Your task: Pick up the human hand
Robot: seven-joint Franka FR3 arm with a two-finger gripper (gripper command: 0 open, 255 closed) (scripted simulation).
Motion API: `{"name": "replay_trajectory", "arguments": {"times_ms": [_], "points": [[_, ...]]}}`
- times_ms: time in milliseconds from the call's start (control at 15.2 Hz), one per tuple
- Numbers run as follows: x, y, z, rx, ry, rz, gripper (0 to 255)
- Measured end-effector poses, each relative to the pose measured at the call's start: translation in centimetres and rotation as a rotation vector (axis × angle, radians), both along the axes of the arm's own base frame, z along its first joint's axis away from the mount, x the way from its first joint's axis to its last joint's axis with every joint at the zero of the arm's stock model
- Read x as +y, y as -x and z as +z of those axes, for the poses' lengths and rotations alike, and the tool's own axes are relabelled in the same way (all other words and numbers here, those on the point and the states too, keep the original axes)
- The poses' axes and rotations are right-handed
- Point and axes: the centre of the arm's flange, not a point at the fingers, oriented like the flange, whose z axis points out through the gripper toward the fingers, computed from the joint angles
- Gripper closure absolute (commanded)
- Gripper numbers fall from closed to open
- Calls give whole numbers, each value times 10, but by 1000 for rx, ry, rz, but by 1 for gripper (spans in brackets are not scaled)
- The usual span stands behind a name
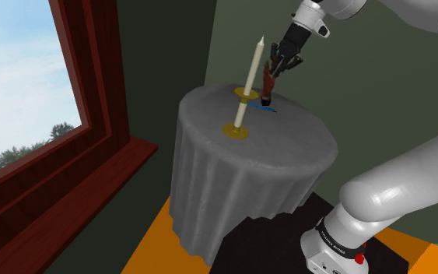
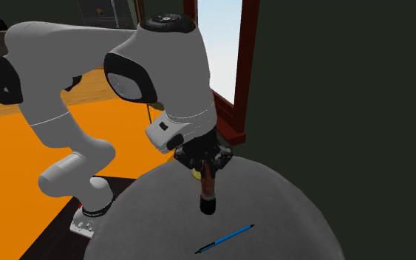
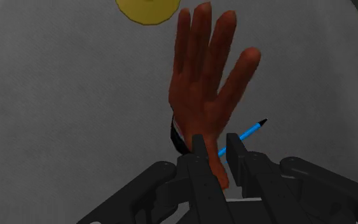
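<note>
- A reddish-brown hand point(image 3: 206, 89) is clasped between the two black fingers of the gripper point(image 3: 217, 153), which are closed narrowly on a thin part of it near the wrist.
- In the shoulder view the hand point(image 1: 268, 81) is held by the gripper point(image 1: 281, 62) above the far part of a round table point(image 1: 248, 171), which is draped in a grey cloth.
- In the second exterior view the hand point(image 2: 208, 188) is seen hanging straight down from the gripper point(image 2: 208, 164), its dark lower end close to the cloth; whether it touches cannot be told.
- A blue pen point(image 2: 224, 238) is laid flat on the cloth just beside the hand, and it is partly hidden behind the hand and one finger in the wrist view point(image 3: 247, 133).
- A pale candle point(image 1: 250, 78) is stood on a gold holder point(image 1: 236, 131) near the hand.
- A yellow disc point(image 3: 147, 9) is seen on the cloth beyond the hand's fingertips.
- A red-framed window point(image 1: 92, 117) is set at the shoulder view's left.
</note>
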Motion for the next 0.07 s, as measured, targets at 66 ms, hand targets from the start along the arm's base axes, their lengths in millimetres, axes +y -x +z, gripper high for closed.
{"name": "replay_trajectory", "arguments": {"times_ms": [66], "points": [[0,0,3,0,0,0,255]]}}
